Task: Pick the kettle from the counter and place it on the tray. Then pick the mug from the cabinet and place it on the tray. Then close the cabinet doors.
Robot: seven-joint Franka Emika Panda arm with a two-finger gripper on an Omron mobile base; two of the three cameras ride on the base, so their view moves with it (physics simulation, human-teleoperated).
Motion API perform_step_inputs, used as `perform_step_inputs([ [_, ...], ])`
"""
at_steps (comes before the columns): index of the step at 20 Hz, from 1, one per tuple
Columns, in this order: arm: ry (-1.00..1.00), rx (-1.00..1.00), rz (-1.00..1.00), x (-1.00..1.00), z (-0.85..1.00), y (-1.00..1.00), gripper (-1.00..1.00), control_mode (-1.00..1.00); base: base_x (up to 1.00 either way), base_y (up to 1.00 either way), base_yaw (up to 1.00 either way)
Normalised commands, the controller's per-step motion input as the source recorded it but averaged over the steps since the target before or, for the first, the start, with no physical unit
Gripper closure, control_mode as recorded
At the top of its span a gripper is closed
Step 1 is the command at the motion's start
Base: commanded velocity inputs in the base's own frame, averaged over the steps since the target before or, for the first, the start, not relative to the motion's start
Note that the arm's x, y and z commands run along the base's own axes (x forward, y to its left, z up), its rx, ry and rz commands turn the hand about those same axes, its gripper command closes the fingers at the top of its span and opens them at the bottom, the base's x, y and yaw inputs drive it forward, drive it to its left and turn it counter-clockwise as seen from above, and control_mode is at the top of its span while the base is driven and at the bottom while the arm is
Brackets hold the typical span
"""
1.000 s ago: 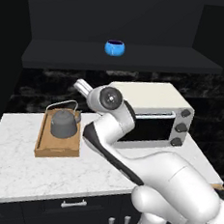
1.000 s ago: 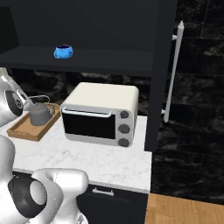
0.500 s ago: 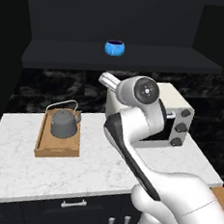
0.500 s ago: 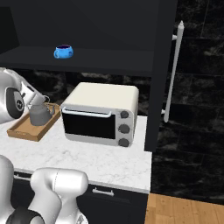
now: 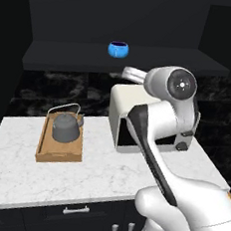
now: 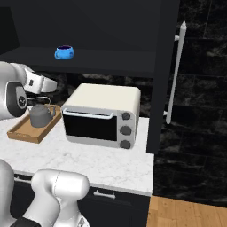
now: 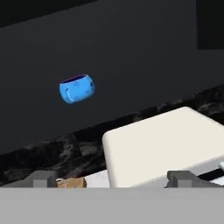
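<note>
While no brand, label or readable writing appears on anything, the kettle (image 5: 66,127) sits inside the tray (image 5: 58,154) on the counter (image 5: 96,175), at about nine o'clock from the toaster oven (image 6: 101,116). In the right base view the arm cuts off part of the kettle's wire handle. The mug (image 5: 118,49) stands alone on the shelf of the cabinet (image 5: 68,55), at eleven o'clock above the oven; the hand view shows it tilted at about ten o'clock of the picture. The gripper (image 7: 113,178) has its jaws spread wide and empty, just the two finger tips (image 7: 41,179) rising at six o'clock, with the oven's pale top between them. One cabinet door (image 6: 201,80) stands swung out at three o'clock, its long silver handle upright; its far edge runs out of frame
</note>
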Motion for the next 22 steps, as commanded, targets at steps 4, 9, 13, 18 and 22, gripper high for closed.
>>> perform_step_inputs([
  [4, -0.06, -0.26, 0.26, 0.01, 0.21, -0.58, -1.00, -1.00, 0.00, 0.00, 0.00],
  [9, 0.00, -0.02, 0.07, 0.08, 0.00, 0.00, -1.00, -1.00, 0.00, 0.00, 0.00],
  [13, 0.00, 0.00, 0.03, 0.27, 0.00, -0.07, -1.00, -1.00, 0.00, 0.00, 0.00],
  [18, 0.00, -0.01, 0.10, 0.29, 0.06, -0.20, -1.00, -1.00, 0.00, 0.00, 0.00],
  [22, 0.00, -0.06, 0.17, 0.25, 0.11, -0.11, -1.00, -1.00, 0.00, 0.00, 0.00],
])
